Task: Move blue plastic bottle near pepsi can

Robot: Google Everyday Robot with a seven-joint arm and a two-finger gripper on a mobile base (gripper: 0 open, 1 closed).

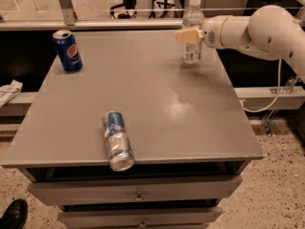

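The blue plastic bottle [192,32] stands upright at the far right corner of the grey table [167,99], white cap up, its base on the tabletop close to the table's back edge. The gripper [188,36] is over that same far right corner, its tan tip lying across the front of the bottle at about mid-height, above the label. Whether the jaws are spread, pressed together or pinching the bottle cannot be told from this view. The white arm [257,27] reaches in horizontally from beyond the table's right edge.

The pepsi can [67,50] stands upright at the table's far left corner, its logo facing the camera, well apart from the bottle across the table's width. A blue-and-silver can [117,140] lies on its side near the table's front edge, left of centre, its silver end pointing toward the front edge. A drawer front [138,192] shows beneath the tabletop.
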